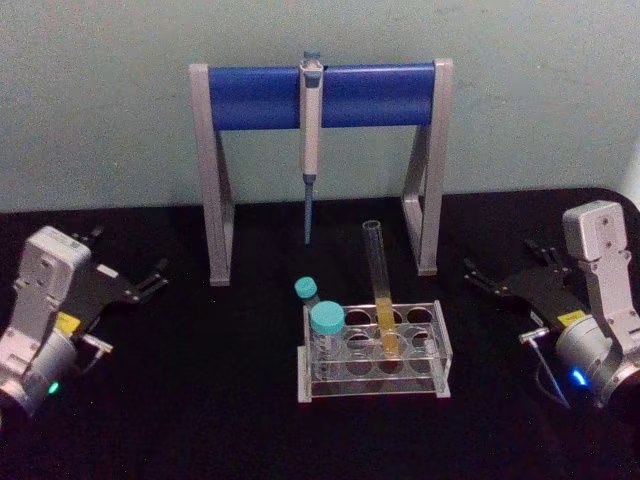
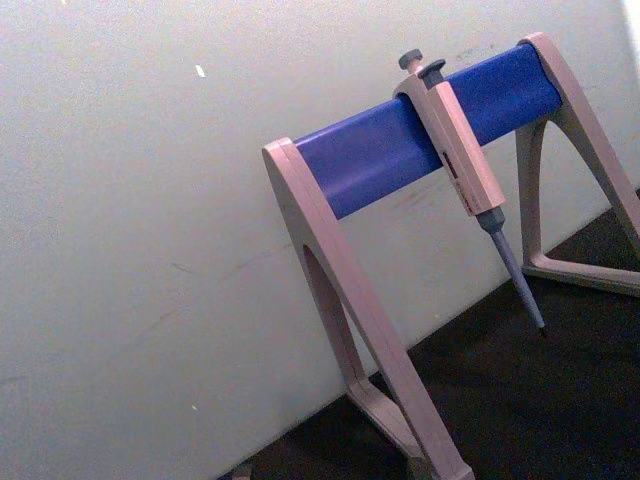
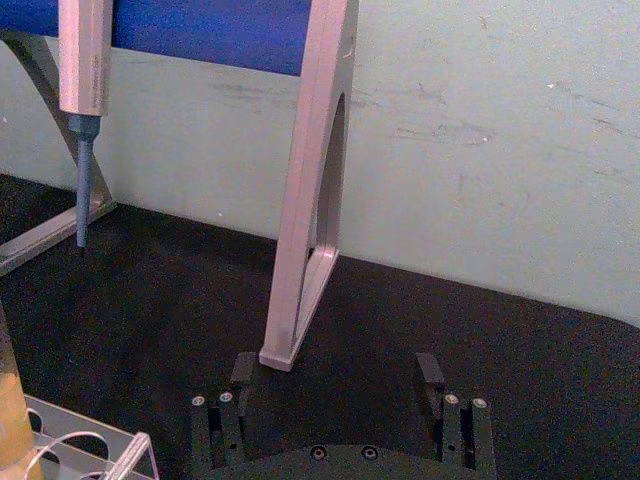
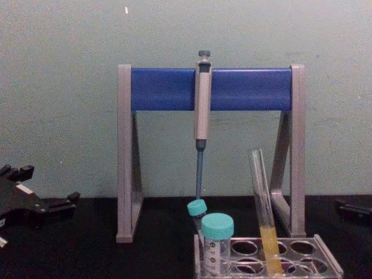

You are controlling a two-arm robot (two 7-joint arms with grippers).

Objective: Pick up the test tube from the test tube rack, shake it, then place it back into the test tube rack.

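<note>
The black table (image 1: pixel 200 400) carries a tall grey-and-blue pipette stand (image 1: pixel 320 95), with a pipette (image 1: pixel 311 140) hanging from its bar, beyond and between both grippers. The left gripper (image 1: pixel 140 283) and right gripper (image 1: pixel 500 283) rest well apart, fingers spread wide and holding nothing. Midway between them sits the test tube rack (image 1: pixel 372 350). The test tube (image 1: pixel 380 290) leans in it, nearer the right gripper, beside two teal-capped tubes (image 1: pixel 326 325).

At lower left of the head view, the left gripper (image 1: pixel 150 281) is seen with black fingers, a grey boxy wrist housing, a yellow label and a green light. At lower right, the right gripper (image 1: pixel 478 278) is matched, lit blue, with a thin cable.
</note>
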